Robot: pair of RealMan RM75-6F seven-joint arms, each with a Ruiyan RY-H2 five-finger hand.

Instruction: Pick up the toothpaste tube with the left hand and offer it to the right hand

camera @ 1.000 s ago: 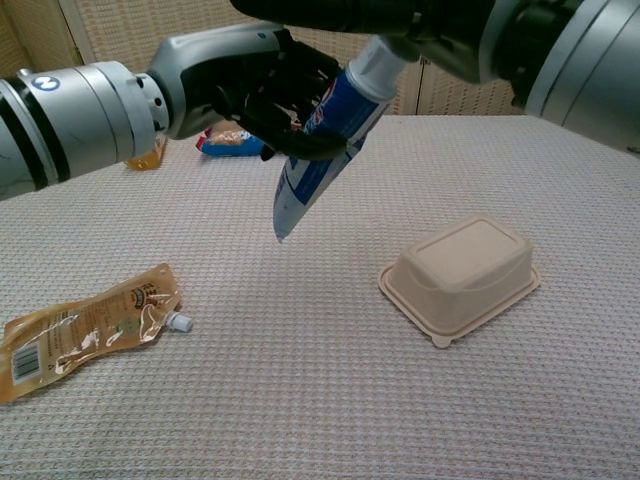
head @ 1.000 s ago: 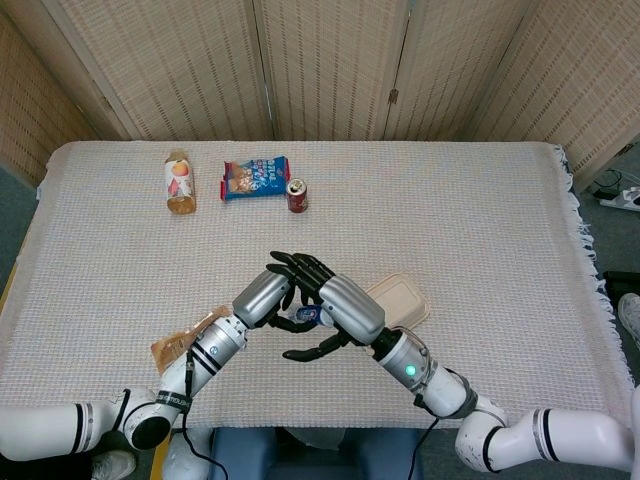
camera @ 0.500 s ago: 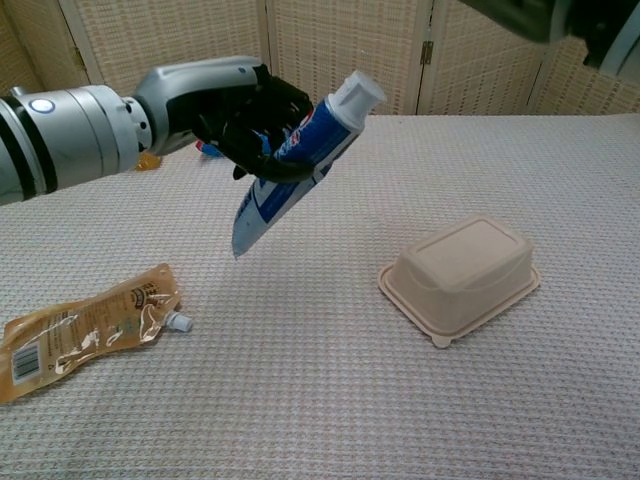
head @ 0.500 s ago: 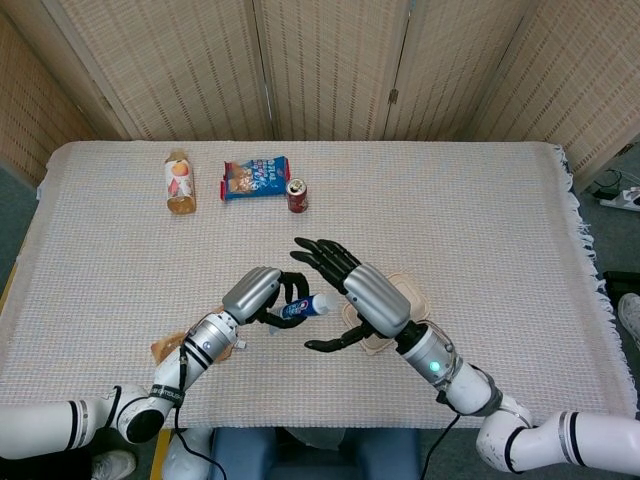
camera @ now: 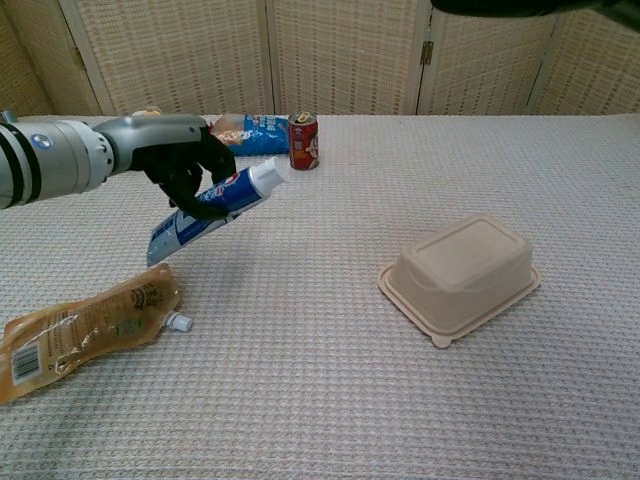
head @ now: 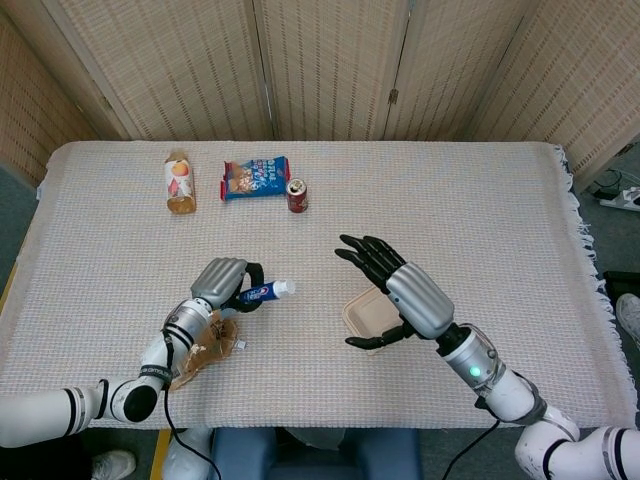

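Head view overhead — chest view low, both tableward.

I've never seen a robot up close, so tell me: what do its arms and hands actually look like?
Both arms are white tubes with black bands at the joints, narrowing to silver-grey metal forearms. The left hand and right hand have silver-grey backs and black fingers. A thin black cable runs along the left arm, and a small green light glows on the right wrist.

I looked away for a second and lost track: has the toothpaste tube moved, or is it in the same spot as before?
Yes. In the head view the toothpaste tube, held by the left hand, has drawn back leftward, away from the beige lidded container and nearer the brown pouch.
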